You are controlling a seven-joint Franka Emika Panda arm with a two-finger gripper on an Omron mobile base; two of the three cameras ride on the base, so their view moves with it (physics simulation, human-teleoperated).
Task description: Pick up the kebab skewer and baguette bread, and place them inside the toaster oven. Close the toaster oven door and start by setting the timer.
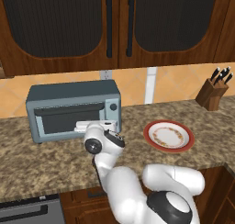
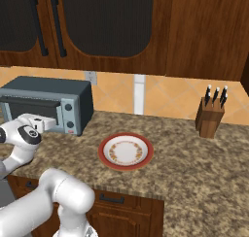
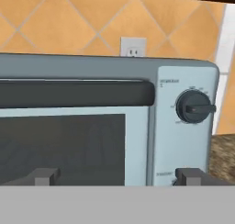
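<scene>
The grey-blue toaster oven (image 1: 73, 97) (image 2: 46, 93) (image 3: 183, 140) stands on the counter against the tiled wall. Its door (image 1: 69, 122) (image 3: 73, 145) is closed upright, the dark bar handle (image 3: 73, 93) running along its top edge. A dark knob (image 3: 195, 107) (image 1: 113, 107) sits on the right-hand control panel. My gripper (image 1: 96, 125) (image 2: 41, 122) (image 3: 118, 176) hovers just in front of the door's lower part, open, with nothing between its fingers. The kebab skewer and baguette bread are out of view.
A red-rimmed plate (image 1: 169, 136) (image 2: 125, 151) lies bare on the granite counter to the right of the oven. A wooden knife block (image 1: 212, 92) (image 2: 210, 115) stands at the far right. Dark cabinets hang overhead, and a wall outlet (image 3: 133, 46) sits behind the oven.
</scene>
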